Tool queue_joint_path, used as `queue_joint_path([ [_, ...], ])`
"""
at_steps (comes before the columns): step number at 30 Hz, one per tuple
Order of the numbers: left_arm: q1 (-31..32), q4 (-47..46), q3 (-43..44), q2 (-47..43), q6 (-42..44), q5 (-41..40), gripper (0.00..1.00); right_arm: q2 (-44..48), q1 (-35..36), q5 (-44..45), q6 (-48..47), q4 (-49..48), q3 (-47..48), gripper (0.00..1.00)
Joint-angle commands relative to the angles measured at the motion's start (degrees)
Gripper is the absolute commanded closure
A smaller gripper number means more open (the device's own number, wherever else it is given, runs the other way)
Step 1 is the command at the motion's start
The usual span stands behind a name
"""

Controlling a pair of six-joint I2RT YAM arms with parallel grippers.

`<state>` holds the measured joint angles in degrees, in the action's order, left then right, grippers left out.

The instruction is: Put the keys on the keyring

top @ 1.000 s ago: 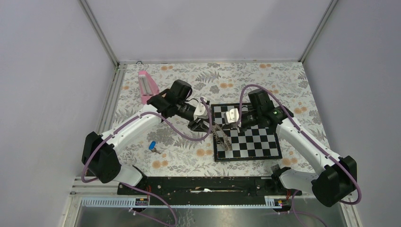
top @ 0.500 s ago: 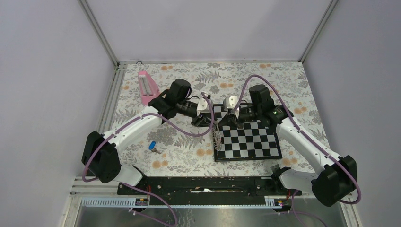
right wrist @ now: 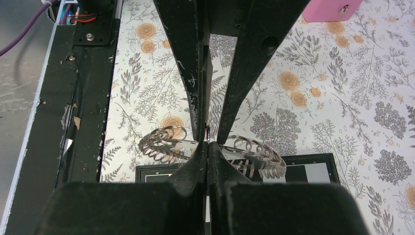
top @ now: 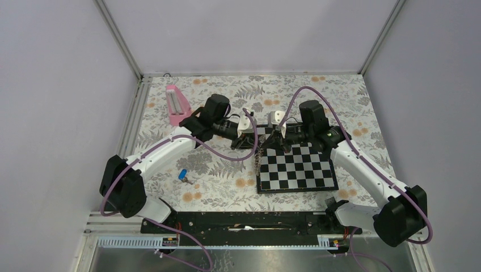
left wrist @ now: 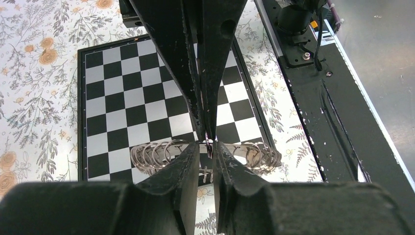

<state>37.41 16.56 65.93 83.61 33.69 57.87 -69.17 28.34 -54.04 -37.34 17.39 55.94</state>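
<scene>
The keyring (top: 258, 161), a grey band strung with many small wire loops, hangs on edge over the chessboard's left rim. My right gripper (top: 276, 141) is shut on its top band, as the right wrist view shows (right wrist: 207, 146). My left gripper (top: 249, 141) faces it from the left, and its jaws stand narrowly open astride the same band (left wrist: 206, 147), with a gap on both sides. The ring's loops fan out to either side of the fingers (left wrist: 151, 154). The key (top: 182, 175), which has a blue head, lies alone on the floral cloth well to the left, near the left arm.
The chessboard (top: 300, 170) lies flat right of centre. A pink block (top: 176, 103) sits at the back left. The black base rail (top: 244, 221) runs along the near edge. Purple cables loop above both wrists.
The right gripper has raised the keyring a little and drawn it slightly back. The left gripper has come in around the band and its jaws have narrowed.
</scene>
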Motion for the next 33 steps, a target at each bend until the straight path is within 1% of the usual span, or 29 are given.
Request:
queue_joint_path([
  [1,0.4,-2.5,0.4,0.6,-0.3,0.7,0.81,0.8,0.0,-0.8,1.8,-3.5,-0.1,1.00],
  [7,0.6,-2.5,1.0,0.8,-0.8,0.9,0.89,1.2,0.0,-0.2,2.1,-4.2,-1.1,1.00],
  [11,0.5,-2.5,1.3,1.1,-1.0,0.9,1.00,1.2,-0.1,-0.1,2.4,-4.2,-1.0,1.00],
  [17,0.6,-2.6,1.3,1.1,-1.5,-0.1,1.00,1.5,-0.2,0.4,3.1,-4.6,-1.2,1.00],
  [19,0.6,-3.2,0.8,0.6,-1.9,-1.0,1.00,1.6,-0.4,1.0,3.2,-4.7,-1.3,0.97],
  [20,0.6,-3.3,0.6,0.3,-2.0,-1.5,1.00,1.9,-0.5,1.1,3.4,-4.6,-1.4,0.94],
  [24,0.4,-3.8,0.3,-0.7,-3.7,-3.3,1.00,3.2,-1.2,2.3,3.7,-4.8,-2.0,0.75],
  [25,0.3,-3.9,0.3,-0.8,-4.4,-3.8,1.00,3.6,-1.4,2.6,3.7,-4.8,-2.2,0.68],
  [26,0.2,-4.2,0.3,-1.0,-5.4,-4.3,1.00,4.1,-1.7,3.0,3.8,-4.7,-2.4,0.57],
  [27,0.1,-4.3,0.3,-1.1,-6.0,-4.6,1.00,4.5,-2.0,3.4,3.9,-4.8,-2.5,0.51],
  [33,-2.5,-5.7,-0.3,-3.1,-10.8,-5.7,1.00,6.4,-3.6,6.3,4.8,-4.6,-2.5,0.29],
])
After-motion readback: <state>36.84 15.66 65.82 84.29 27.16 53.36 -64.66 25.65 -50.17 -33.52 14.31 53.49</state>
